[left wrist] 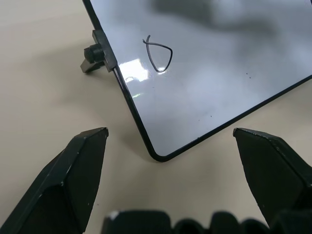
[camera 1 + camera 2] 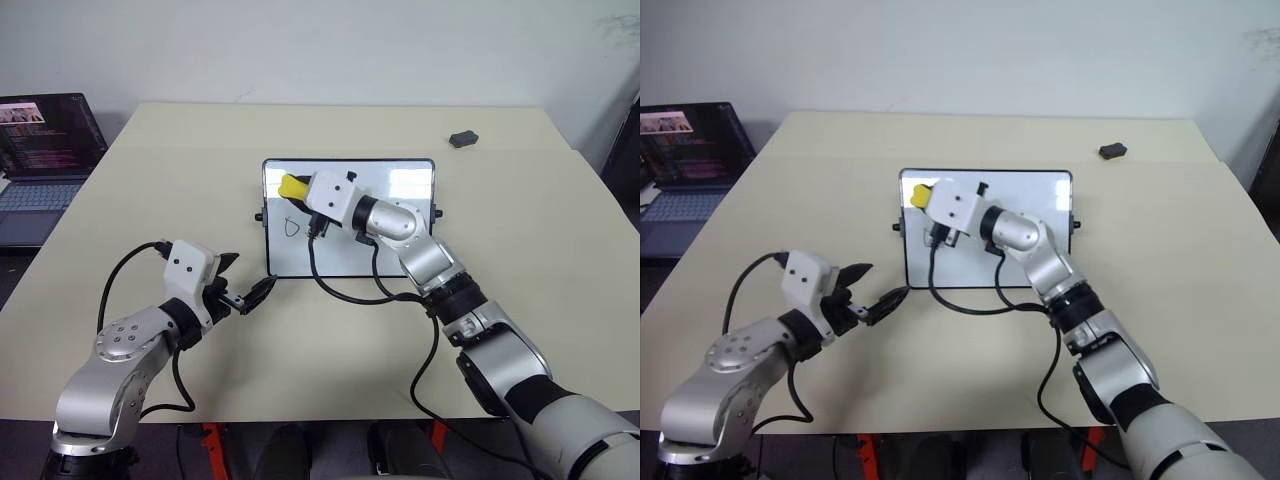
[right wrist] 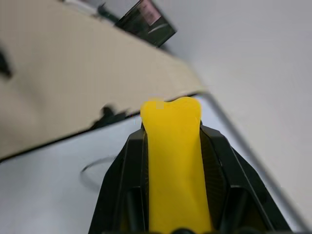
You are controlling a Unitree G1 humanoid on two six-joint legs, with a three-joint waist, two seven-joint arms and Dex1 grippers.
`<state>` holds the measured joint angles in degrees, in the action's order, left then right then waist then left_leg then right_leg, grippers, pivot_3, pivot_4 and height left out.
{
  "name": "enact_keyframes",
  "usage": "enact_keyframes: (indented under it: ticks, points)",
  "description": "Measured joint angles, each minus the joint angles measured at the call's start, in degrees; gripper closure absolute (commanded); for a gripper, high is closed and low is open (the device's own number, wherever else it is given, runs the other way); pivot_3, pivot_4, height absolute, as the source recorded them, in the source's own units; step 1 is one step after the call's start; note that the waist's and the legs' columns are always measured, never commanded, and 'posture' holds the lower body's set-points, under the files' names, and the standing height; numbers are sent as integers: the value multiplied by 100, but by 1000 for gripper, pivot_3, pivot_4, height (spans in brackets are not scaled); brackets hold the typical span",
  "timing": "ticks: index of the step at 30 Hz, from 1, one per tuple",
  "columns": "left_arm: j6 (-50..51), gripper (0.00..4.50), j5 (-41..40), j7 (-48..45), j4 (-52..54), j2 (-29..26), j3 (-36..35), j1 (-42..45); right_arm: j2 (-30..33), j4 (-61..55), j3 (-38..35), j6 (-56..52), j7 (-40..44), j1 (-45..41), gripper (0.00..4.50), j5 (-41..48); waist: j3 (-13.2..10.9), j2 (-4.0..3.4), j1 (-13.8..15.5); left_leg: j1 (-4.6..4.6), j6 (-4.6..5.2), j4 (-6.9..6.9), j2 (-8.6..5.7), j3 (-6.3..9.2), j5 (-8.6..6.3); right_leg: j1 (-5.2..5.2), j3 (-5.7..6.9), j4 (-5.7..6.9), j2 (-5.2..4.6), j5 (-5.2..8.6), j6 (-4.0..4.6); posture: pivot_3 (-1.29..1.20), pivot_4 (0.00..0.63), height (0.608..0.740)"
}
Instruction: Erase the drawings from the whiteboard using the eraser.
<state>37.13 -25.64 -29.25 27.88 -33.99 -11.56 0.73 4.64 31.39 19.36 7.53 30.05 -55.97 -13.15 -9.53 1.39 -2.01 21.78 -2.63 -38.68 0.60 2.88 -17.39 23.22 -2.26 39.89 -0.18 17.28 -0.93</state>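
The whiteboard (image 2: 400, 190), white with a thin black frame and side knobs, rests in the middle of the table. One of the drawings, a small black loop (image 2: 291, 227), sits on the board's left part, and it is also seen in the left wrist view (image 1: 158, 56). My right gripper (image 2: 300, 190) is shut on the yellow eraser (image 2: 292, 186) and hovers over the board's upper left area, just above the loop. The eraser (image 3: 173, 161) sticks out between the dark fingers. My left gripper (image 2: 245, 278) is open and empty at the board's near left corner (image 1: 158, 156), beside the frame.
A small dark grey lump (image 2: 463, 138) lies at the far right of the beige table (image 2: 150, 200). An open laptop (image 2: 45, 150) stands off the table's left edge. Black cables (image 2: 345, 292) from my right wrist hang over the board's near edge.
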Motion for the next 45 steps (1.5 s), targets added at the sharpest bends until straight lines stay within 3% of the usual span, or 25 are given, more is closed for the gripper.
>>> enact_keyframes:
  ticks: [8,21,24,33,38,45]
  points:
    - [24,0,-1,5,1,10,21,7,-345,1150,247,-12,-386,-149,3410,-385,-1,-1,-1,2,0,-1,0,-1,0,2,-2,1,0,0,0,0,150,740]
    - [32,0,-5,2,4,11,101,71,-51,360,779,-907,1203,300,3410,-407,4,1,13,-19,2,-6,-1,5,1,-15,4,14,0,-8,11,0,150,740]
    - [32,0,-5,-1,4,11,102,76,-75,388,786,-907,1067,293,3410,-413,3,0,13,-21,2,-7,-1,5,3,-15,6,17,0,-10,14,0,150,740]
    - [32,0,-5,-11,4,11,110,85,-83,1016,311,-468,-396,-399,3410,-409,2,-1,15,-7,-1,-7,-1,5,8,-6,6,10,0,-13,18,0,150,740]
    - [32,0,-4,-13,4,11,117,83,-38,1035,326,-329,-319,-326,3410,-407,3,0,17,-2,0,-7,0,5,8,-4,6,7,0,-14,18,0,150,740]
    - [31,0,-4,-22,3,11,123,81,229,534,685,-302,510,251,3410,-420,4,1,14,-18,1,-7,0,7,8,-16,7,14,0,-14,18,0,150,740]
